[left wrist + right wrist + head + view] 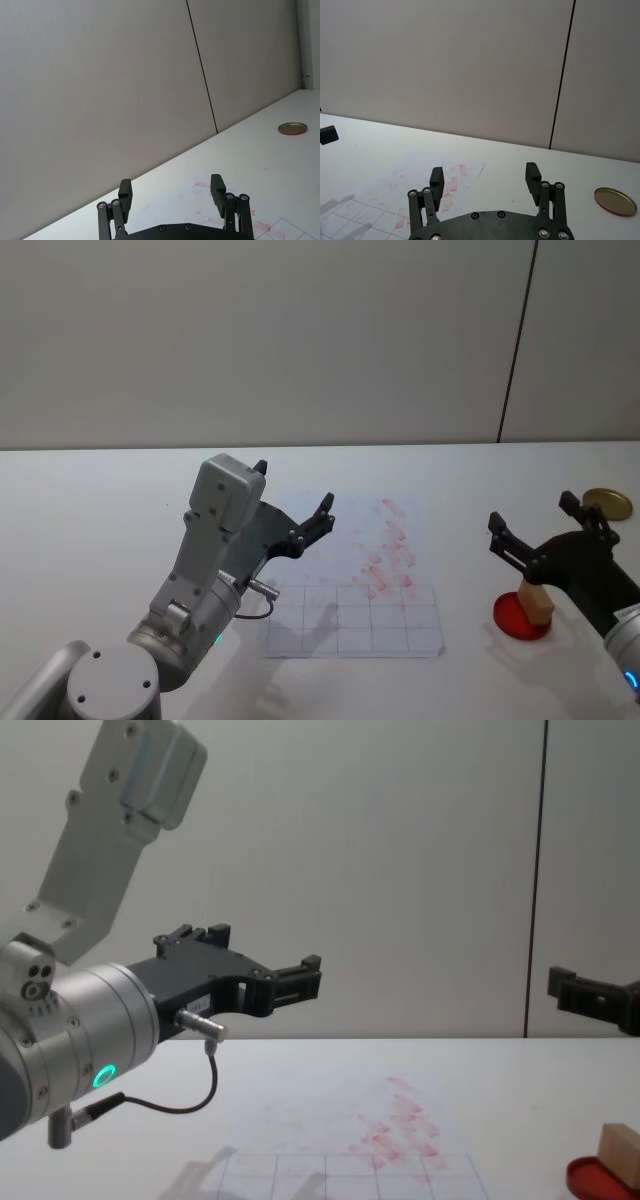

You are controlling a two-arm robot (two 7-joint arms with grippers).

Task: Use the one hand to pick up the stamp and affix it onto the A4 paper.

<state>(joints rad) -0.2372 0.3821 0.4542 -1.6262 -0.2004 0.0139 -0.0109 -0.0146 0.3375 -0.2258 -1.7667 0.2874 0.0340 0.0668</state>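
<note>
Left arm's big grey housing (pixel 215 570) is the closest thing in the head view, coming up from the bottom left. The left gripper (pixel 293 487) hangs in the air over the left side of the A4 paper (pixel 320 625), fingers spread wide with nothing between them.

So the stamp (pixel 537 602) is a small block of light tan wood with plain faces and squared edges. It's standing on the red ink pad (pixel 512 618), toward the pad's right side, over on the right of the worktop (pixel 100 500) and just beside the paper's right edge without touching the sheet. From the chest view you can see it poking up from the pad as a pale little rectangle.

The right gripper (pixel 532 510) is up above the stamp and pad, fingers wide apart too and holding nothing. The chest view shows it riding clearly higher than the block, so no contact.

The paper lies flat in the middle of the worktop: white, with a faint grey grid on the near part and a bunch of smudgy pinkish-red stamp marks clustered toward its right and far side. A round gold lid (pixel 607 503) sits farther back on the right, well apart from the pad.
</note>
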